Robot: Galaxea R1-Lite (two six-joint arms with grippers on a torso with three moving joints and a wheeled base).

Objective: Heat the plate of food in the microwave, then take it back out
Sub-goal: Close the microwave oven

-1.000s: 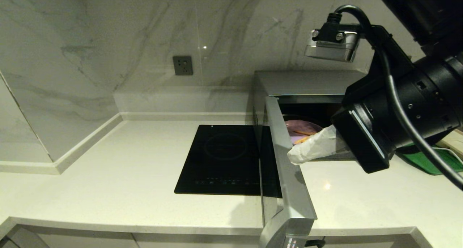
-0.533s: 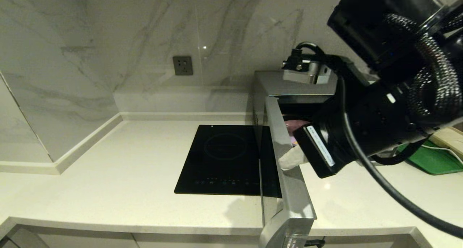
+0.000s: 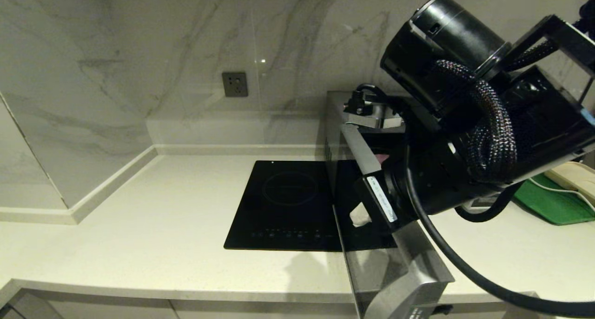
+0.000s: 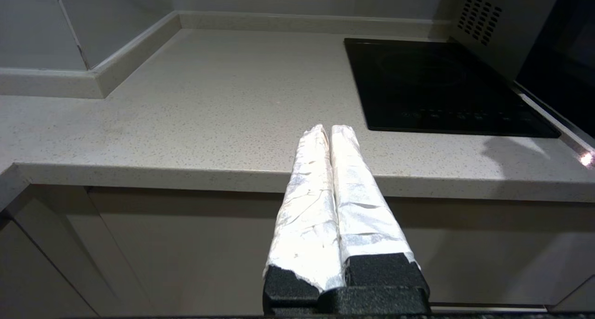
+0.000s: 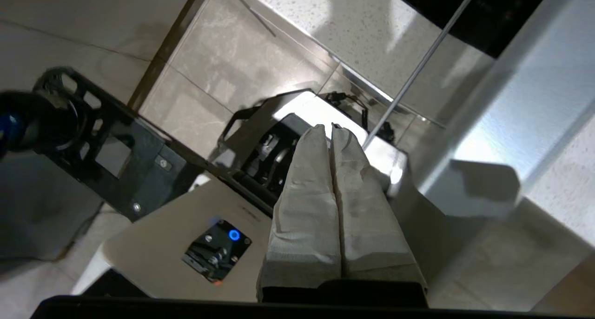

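- Kitchen counter, door-closing phase: the right gripper (image 3: 360,215), fingers pressed together w/ nothing between them, sits against the outer face of the microwave (image 3: 346,106) door (image 3: 395,258), near its hinge-side half.
- 1 s ago that gripper was at the oven's mouth, just beside the plate of food; half a sec later it had crossed to the door's top edge. Now it's lower and further toward the robot, and the door has swung a bit off its earlier wide-open line.
- Reads as: plate delivered, arm out of the cavity, push to shut the door apparently begun. Door is far from latched.
- Plate of food (image 3: 382,158): only a small pale-purple sliver shows inside the cavity, behind the right arm; the fries are hidden now.
- Right wrist view: closed wrapped fingers (image 5: 307,193) point down past the door's edge toward the floor and the robot's base.
- Left gripper (image 4: 331,137) is parked just above counter height, well apart from the microwave, its 2 wrapped fingers touching, holding nothing.
- Black cooktop (image 3: 288,202) lies just left of the open door; green tray (image 3: 553,202) at far right.
- Next, by my read: door must close fully before heating can start.
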